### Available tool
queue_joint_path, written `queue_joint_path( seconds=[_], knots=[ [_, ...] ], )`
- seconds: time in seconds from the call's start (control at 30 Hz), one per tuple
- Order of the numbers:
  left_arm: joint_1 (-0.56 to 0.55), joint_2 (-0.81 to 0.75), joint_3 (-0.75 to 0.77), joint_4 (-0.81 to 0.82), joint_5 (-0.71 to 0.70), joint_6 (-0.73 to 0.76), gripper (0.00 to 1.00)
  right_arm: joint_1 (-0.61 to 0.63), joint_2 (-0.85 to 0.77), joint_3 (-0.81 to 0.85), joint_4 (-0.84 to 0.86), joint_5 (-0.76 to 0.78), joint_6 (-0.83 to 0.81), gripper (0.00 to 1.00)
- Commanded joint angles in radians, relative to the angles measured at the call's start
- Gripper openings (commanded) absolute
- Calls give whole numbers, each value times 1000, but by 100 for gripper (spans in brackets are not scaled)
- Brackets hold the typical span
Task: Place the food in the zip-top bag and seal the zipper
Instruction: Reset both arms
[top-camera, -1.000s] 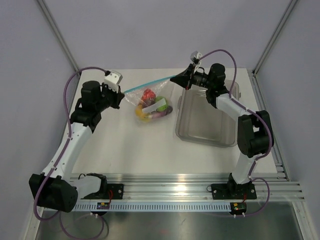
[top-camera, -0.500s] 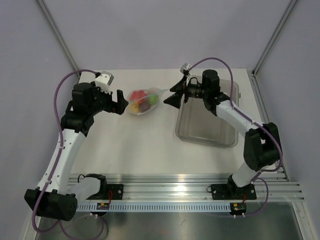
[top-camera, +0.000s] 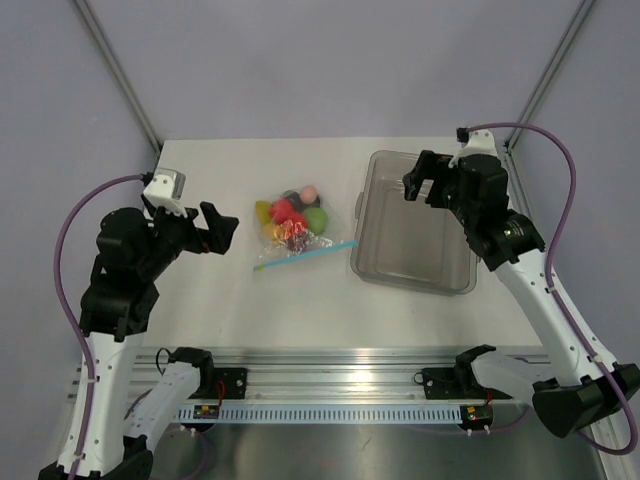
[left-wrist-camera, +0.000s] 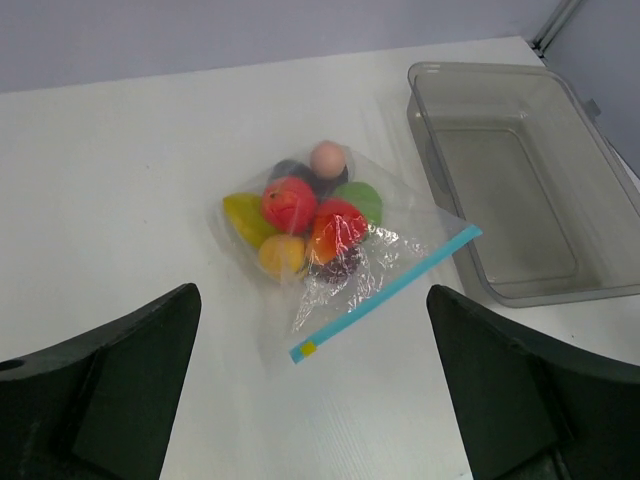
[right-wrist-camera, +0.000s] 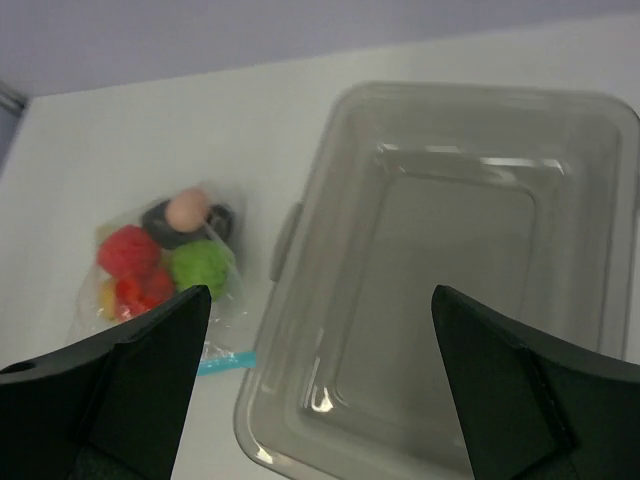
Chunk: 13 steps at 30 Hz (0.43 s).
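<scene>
The clear zip-top bag (top-camera: 300, 235) lies flat on the white table with the food (top-camera: 289, 213) inside it: red, yellow, green, pink and dark pieces bunched at its far end. Its zipper (top-camera: 305, 254), a light-blue strip, runs straight along the near edge. In the left wrist view the bag (left-wrist-camera: 375, 255), the food (left-wrist-camera: 300, 205) and the zipper (left-wrist-camera: 385, 295) lie ahead of my open left gripper (left-wrist-camera: 312, 300). My left gripper (top-camera: 222, 226) hangs left of the bag, apart from it. My right gripper (top-camera: 424, 178) is open above the bin, holding nothing. The right wrist view shows the bag (right-wrist-camera: 215, 305) at lower left.
A grey translucent bin (top-camera: 410, 281) stands right of the bag, with nothing in it. Its rim (left-wrist-camera: 500, 70) stops just short of the table's right edge. In the right wrist view the bin (right-wrist-camera: 460, 95) fills most of the picture. Frame posts rise at the back corners.
Both grippers have opened and let go of the bag's zipper ends. The bag has dropped flat onto the table. Both arms have pulled back and outward.
</scene>
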Motion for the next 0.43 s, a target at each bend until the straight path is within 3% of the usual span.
queue_joint_path(
  seconds=[0.0,0.13,0.4],
  knots=[
    [-2,-34,-74,-47,-7,-63,99,-2,-42,-73,-286,306,191,99],
    [0,-88,-140,20,-22,-92,99,-2,-131,-199,-301,297,219,99],
    [0,-106,-132,26,-13,-120,99,-2,-192,-262,-309,360,256,99]
  ],
)
